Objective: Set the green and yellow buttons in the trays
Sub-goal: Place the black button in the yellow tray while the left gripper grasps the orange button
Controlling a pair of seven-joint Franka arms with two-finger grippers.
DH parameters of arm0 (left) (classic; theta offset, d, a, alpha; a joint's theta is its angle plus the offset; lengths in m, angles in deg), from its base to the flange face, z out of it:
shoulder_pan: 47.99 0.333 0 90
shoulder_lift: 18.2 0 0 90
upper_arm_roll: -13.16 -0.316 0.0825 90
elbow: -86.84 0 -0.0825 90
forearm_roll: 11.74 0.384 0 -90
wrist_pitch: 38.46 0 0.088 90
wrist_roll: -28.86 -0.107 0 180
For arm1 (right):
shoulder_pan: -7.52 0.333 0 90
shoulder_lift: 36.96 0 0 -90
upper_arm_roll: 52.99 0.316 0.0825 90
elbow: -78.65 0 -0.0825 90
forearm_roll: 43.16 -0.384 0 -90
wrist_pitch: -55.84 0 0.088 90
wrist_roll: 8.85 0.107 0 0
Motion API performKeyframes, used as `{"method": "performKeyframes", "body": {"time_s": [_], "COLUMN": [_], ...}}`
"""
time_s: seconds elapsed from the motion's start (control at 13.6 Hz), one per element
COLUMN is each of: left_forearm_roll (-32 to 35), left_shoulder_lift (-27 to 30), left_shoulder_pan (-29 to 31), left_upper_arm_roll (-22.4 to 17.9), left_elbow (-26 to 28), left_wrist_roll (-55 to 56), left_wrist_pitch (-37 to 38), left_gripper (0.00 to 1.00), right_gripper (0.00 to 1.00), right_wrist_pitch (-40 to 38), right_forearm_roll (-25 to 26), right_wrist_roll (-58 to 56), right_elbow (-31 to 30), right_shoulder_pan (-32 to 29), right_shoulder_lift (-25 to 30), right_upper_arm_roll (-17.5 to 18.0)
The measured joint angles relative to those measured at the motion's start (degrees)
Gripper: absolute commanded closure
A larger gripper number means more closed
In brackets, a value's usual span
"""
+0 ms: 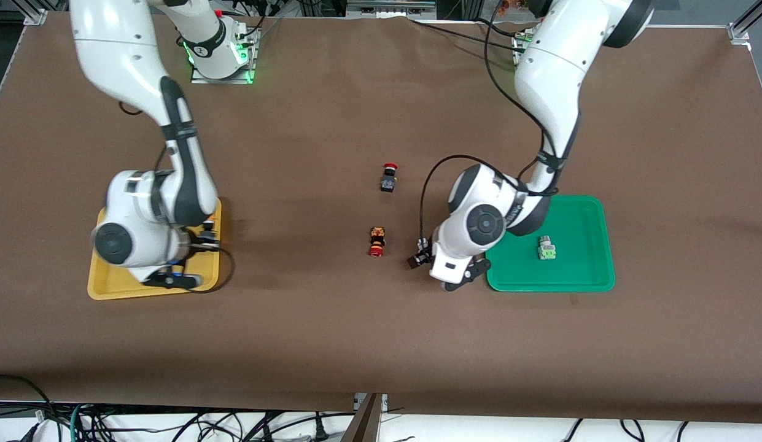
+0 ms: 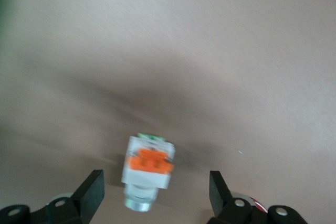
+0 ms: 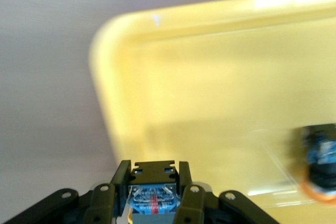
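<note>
Lying on the brown table (image 1: 331, 319) between the spread fingers of the left gripper (image 2: 157, 195) is a pale grey block with an orange face (image 2: 148, 167), untouched by either finger (image 2: 90, 192). In the front view that gripper (image 1: 449, 270) hangs low over the cloth just beside the green tray (image 1: 586, 279), on the side toward the right arm's end, and hides the block.

Inside the green tray rests the green-faced grey block (image 1: 546, 248), near the tray's middle.

At the right arm's end, the right gripper (image 3: 155, 195) is clamped on a black-bodied button (image 3: 152, 203) over the yellow tray (image 3: 210, 103); its cap is hidden, so its colour cannot be told. A second black button with an orange-yellow cap (image 3: 320, 163) lies in the same tray, blurred. From the front camera the right gripper (image 1: 172, 279) sits over the yellow tray (image 1: 110, 285), covering most of it.

Between the two trays, two red-capped buttons lie on the cloth: one (image 1: 388, 177) farther from the front camera, the other (image 1: 376, 241) nearer.
</note>
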Motion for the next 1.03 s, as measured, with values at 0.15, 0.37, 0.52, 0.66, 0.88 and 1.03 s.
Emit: {"method": "performKeyframes", "body": {"time_s": [0.15, 0.37, 0.52, 0.66, 0.88, 1.03], "left_forearm_roll": [0.1, 3.5, 4.6, 4.7, 4.8, 5.4], "left_shoulder_lift": [-2.1, -3.0, -3.1, -3.3, -3.8, -4.0], "left_shoulder_pan": [-0.6, -0.6, -0.6, -0.7, -1.3, -1.5], "left_upper_arm_roll": [-0.2, -0.6, -0.7, -0.7, -0.7, -0.8], "left_elbow": [-1.5, -1.8, -1.8, -1.8, -1.8, -1.8], "left_wrist_roll": [0.3, 0.1, 0.1, 0.0, -0.6, -3.1], "left_wrist_pitch": [-1.1, -1.4, -1.4, -1.4, -1.4, -1.1], "left_gripper": [0.17, 0.18, 0.24, 0.65, 1.0, 1.0], "right_gripper": [0.01, 0.0, 0.0, 0.0, 0.0, 0.0], "right_wrist_pitch": [2.7, 5.0, 3.6, -3.4, -20.1, -28.1], "right_forearm_roll": [0.0, 0.0, -0.1, -0.1, -0.1, -0.1], "right_wrist_roll": [-5.0, -6.2, -6.2, -6.2, -6.0, -5.1], "right_elbow": [-1.4, -2.0, -0.3, 3.8, 12.4, 16.5], "right_shoulder_pan": [-2.7, -2.9, -2.4, -2.2, -2.2, -2.2], "right_shoulder_lift": [-1.4, -2.1, -0.7, 2.7, 8.2, 10.0], "right_upper_arm_roll": [0.0, 0.1, 0.2, -0.2, -2.9, -4.7]}}
